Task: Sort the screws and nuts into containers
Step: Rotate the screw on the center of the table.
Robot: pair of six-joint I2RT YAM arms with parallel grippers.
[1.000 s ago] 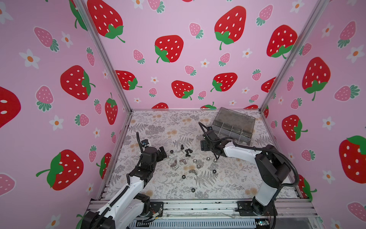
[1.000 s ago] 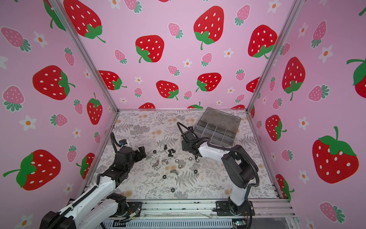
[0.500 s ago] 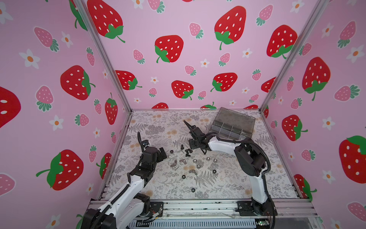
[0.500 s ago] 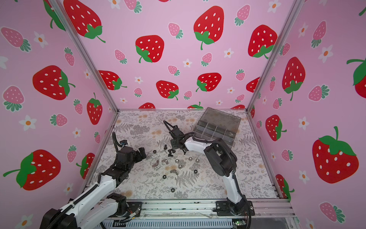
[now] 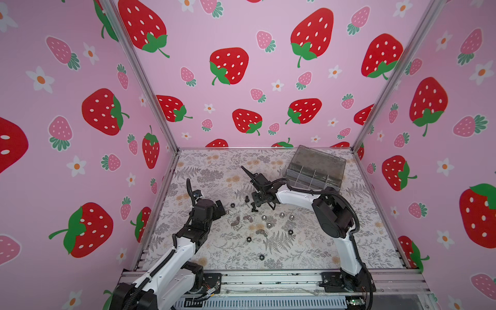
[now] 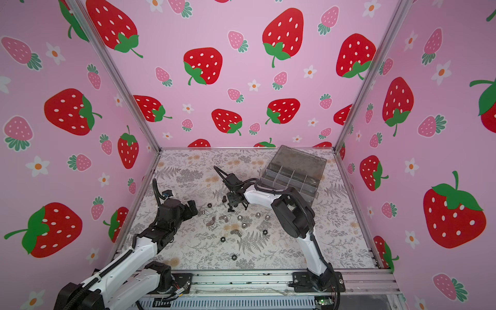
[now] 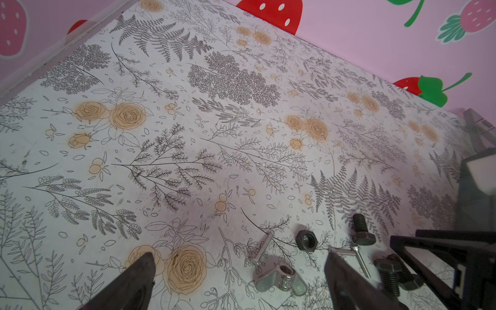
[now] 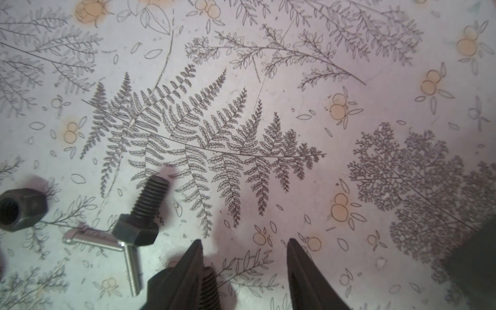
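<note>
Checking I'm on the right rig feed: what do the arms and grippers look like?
The left arm and right arm have white links and black joints. A black ribbed cable follows the right arm; another cable loops over the left wrist. The left gripper and right gripper are black, with broad, flat fingers. No markings are visible.

We see both top views bright and evenly lit from above, with only faint shadows under the arms. A wide lens bows the walls (image 5: 241, 80) and frame posts outward near the edges. In the left wrist view the mat (image 7: 214, 134) is crisp, while the dark left fingers (image 7: 128, 284) are blurred. The right wrist view is dimmer and tinted mauve. There the bolt (image 8: 145, 212) casts a soft shadow, the right fingers (image 8: 188, 273) are unfocused, and a dark patch (image 8: 472, 263) smears one corner.
</note>
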